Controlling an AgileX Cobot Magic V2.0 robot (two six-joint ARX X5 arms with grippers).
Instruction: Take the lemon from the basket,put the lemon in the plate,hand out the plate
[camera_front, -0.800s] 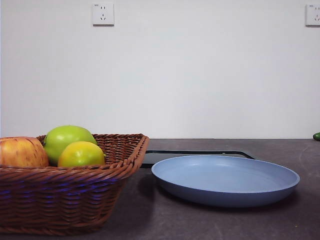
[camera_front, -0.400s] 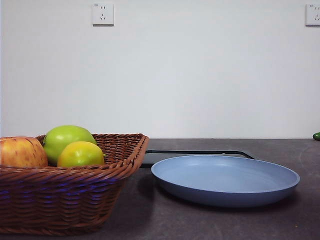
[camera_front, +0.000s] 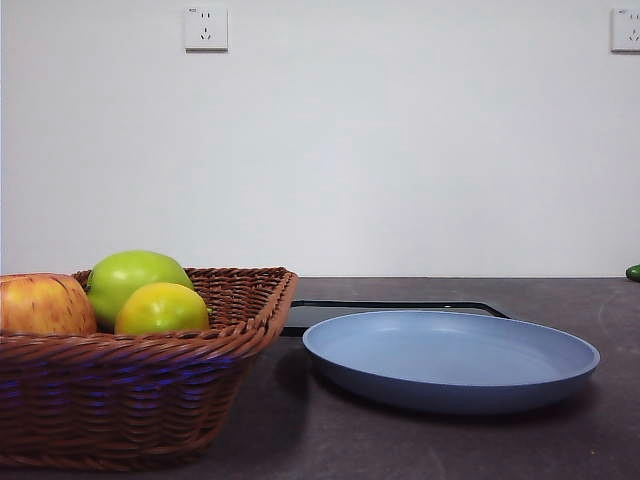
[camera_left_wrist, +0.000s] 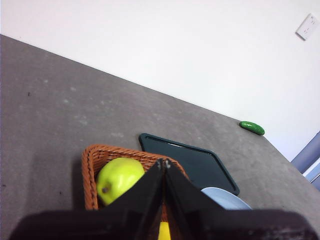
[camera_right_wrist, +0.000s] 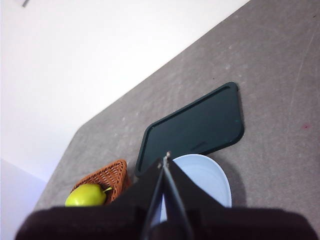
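Observation:
The lemon (camera_front: 162, 309) lies in the brown wicker basket (camera_front: 130, 400) at the left, in front of a green apple (camera_front: 135, 275). To the right of the basket sits the light blue plate (camera_front: 450, 385), with nothing on it. Neither arm shows in the front view. My left gripper (camera_left_wrist: 164, 162) hangs shut, high above the basket (camera_left_wrist: 92, 162) and the green apple (camera_left_wrist: 120, 180); a thin yellow sliver shows through the slit between its jaws. High over the plate (camera_right_wrist: 207, 177), my right gripper (camera_right_wrist: 166, 159) is shut and holds nothing.
A red-yellow apple (camera_front: 40, 305) lies at the basket's left end. A flat black tray (camera_front: 390, 306) lies behind the plate. A small green cucumber (camera_left_wrist: 251, 128) rests near the far right table edge by the wall.

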